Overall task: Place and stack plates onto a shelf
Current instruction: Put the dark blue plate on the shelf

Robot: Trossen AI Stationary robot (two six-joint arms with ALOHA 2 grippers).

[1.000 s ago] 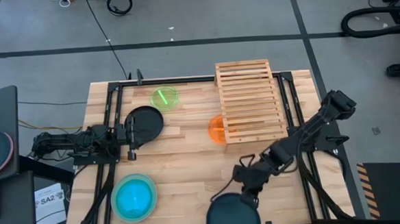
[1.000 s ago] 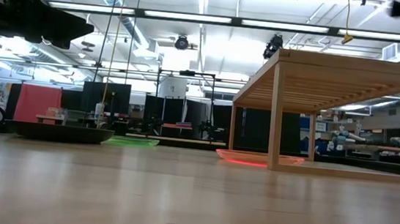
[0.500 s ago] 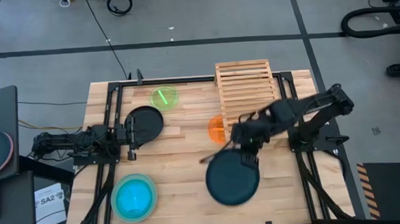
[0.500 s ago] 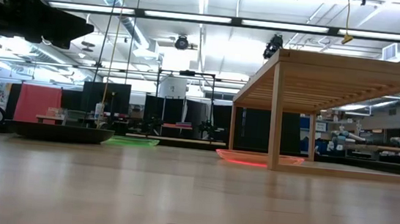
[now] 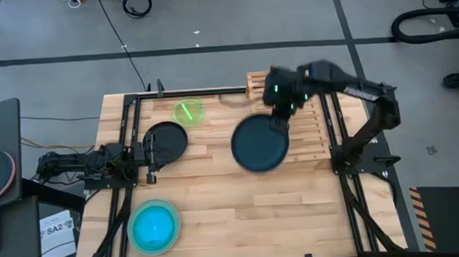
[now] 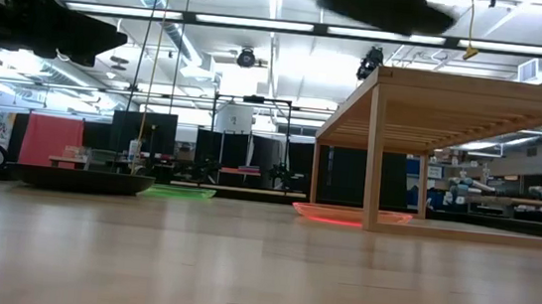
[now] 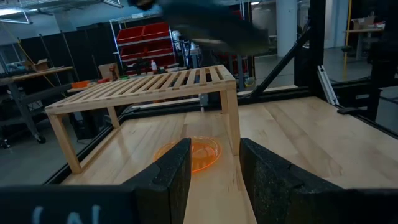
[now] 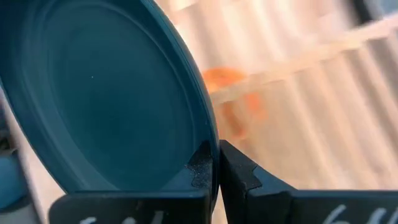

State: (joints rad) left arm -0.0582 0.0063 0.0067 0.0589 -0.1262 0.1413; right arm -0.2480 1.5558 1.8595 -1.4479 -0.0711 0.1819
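My right gripper is shut on a dark teal plate and carries it in the air over the left edge of the slatted wooden shelf. In the low view the plate is a dark blur above the shelf top. My left gripper is open and waits by the black plate at the table's left. An orange plate lies flat on the table, partly under the shelf. A green plate lies farther back. My right gripper pinches the teal plate's rim between its two fingers, one on the plate's inner face and one on its underside. The plate is lifted clear of table and shelf and juts out from the fingers toward the table's left, tilted.
A cyan plate on a mint green one sits near the table's near left corner. Bare tabletop spreads across the near right. The shelf stands on legs with open room beneath it.
My right arm has swung the teal plate from the table's near edge up and toward the far edge, raising it above shelf height until it hangs over the shelf's left side. The orange plate is now hidden beneath it in the high view.
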